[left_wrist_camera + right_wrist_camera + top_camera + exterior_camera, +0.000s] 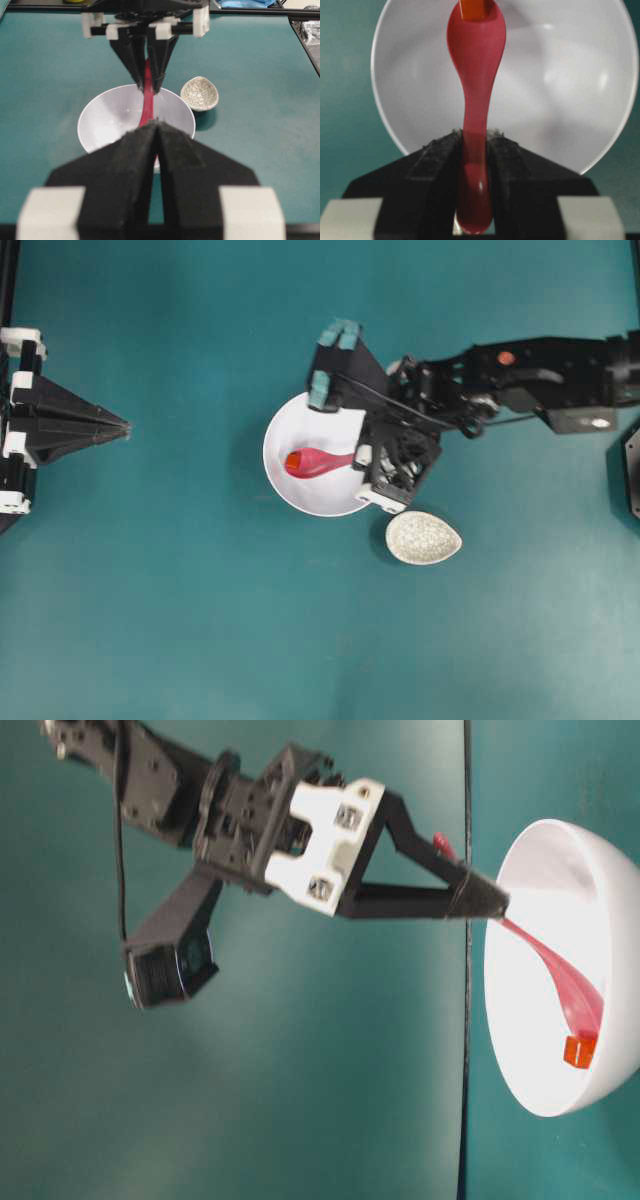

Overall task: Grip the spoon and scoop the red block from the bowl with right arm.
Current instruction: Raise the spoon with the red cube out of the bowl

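Here the right gripper [474,150] clamps the spoon [475,75] by its handle, scoop inside the bowl [570,85]. The red block [472,7] seems to touch the scoop's tip. The left gripper [157,125] is closed, well apart.

1. A glossy, smooth finish with sharp highlights is shown by the pink-magenta plastic-looking soup spoon [475,100].
2. A smooth, slightly shiny glazed surface is seen on the large round white bowl [560,90].
3. A bright, faintly translucent look is given by the tiny red-orange block [579,1051].
4. A fine crackled grey-white glaze is carried by the small oval dish [199,93].
5. Matt black fingers with a rough, gritty inner lining are seen on the right gripper [475,145]; its fittings are of smooth white plastic.
6. A matt, even teal covering is seen on the table [200,620].
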You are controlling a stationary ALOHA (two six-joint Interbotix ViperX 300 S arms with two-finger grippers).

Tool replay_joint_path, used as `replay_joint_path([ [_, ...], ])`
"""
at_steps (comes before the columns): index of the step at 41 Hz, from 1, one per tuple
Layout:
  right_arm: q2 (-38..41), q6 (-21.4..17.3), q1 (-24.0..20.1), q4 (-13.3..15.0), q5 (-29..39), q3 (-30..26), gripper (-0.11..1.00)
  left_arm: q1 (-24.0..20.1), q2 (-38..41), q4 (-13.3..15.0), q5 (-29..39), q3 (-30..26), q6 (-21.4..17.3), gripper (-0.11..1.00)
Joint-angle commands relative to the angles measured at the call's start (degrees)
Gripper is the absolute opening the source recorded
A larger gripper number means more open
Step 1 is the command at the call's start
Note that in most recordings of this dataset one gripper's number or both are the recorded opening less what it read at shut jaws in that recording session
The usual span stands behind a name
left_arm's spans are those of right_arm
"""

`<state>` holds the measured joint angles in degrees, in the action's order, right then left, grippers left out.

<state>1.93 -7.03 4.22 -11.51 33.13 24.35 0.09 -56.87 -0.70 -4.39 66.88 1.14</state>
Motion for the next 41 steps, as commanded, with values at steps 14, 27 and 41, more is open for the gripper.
replay_joint_path([
  [14,-13.10,0.09,-1.58,-0.09,-21.80,14.41,0.23,-0.09,0.18,-0.09,-0.26,-1.85,0.18,0.00],
  [27,-21.88,0.09,-1.58,-0.09,-27.86,18.11,0.23,-0.09,-0.26,-0.09,-0.26,-1.85,0.18,0.00],
  [41,-28.12,0.09,-0.35,0.00,-23.29,14.77,0.23,-0.09,-0.44,-0.18,1.14,-1.93,0.18,0.00],
])
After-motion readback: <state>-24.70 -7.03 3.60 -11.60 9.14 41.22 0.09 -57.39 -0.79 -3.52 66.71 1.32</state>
